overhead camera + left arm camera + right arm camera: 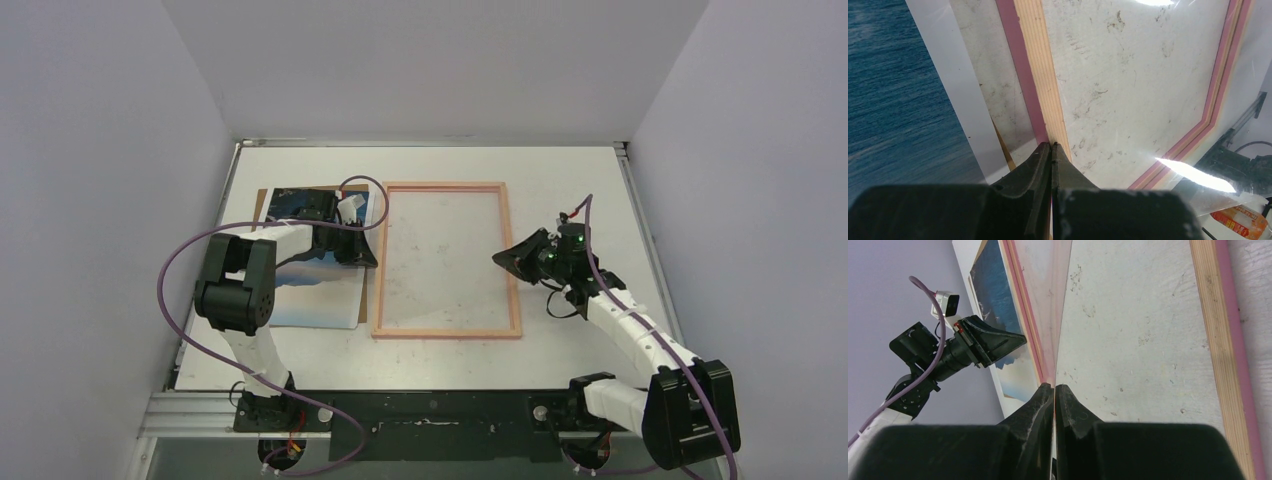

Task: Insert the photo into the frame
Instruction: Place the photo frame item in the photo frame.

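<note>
We saw the large thin-railed pink and pale-wood picture frame (447,333) lying flat at the centre of the top view on the scuffed white table (570,190). The thin blue sky print, the photo (320,300), lay just left of it, outside the frame, resting on a plain brown backing board (262,205) whose corner showed at the upper left. The left gripper (372,255) sat over the frame's left rail with its jaws pressed together. The right gripper (497,258) sat at the right rail, jaws likewise closed. A clear glossy sheet (1193,175) caught glare above the frame, and we could not tell whether either gripper pinched it.
</note>
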Action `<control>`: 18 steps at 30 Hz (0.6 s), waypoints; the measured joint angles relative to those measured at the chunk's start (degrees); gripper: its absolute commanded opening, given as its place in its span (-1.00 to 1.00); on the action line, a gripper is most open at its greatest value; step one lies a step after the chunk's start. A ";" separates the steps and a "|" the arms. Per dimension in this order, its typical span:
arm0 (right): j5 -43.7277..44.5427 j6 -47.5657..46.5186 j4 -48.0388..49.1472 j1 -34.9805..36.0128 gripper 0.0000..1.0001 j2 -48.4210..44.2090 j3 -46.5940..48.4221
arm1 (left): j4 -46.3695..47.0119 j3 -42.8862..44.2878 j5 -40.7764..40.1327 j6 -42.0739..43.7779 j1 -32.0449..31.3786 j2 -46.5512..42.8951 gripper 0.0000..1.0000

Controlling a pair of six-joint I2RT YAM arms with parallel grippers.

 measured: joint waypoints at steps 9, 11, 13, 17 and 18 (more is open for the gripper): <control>3.10 -4.79 -2.38 1.44 -0.89 0.07 0.15 | 0.00 0.00 0.02 0.00 0.00 0.00 -1.00; 3.69 -5.22 -2.36 1.86 -0.89 0.15 0.15 | 0.00 0.00 0.02 0.00 0.00 0.00 -1.00; 4.42 -5.68 -2.36 2.38 -0.89 0.55 0.15 | 0.00 0.00 0.02 0.00 0.00 0.00 -1.00; 6.32 -6.47 -2.40 3.52 -0.89 1.75 0.11 | 0.04 0.00 0.00 0.00 0.00 0.00 -1.00; 6.71 -6.73 -2.40 3.76 -0.89 1.95 0.04 | 0.04 0.00 0.00 0.00 0.02 0.00 -1.00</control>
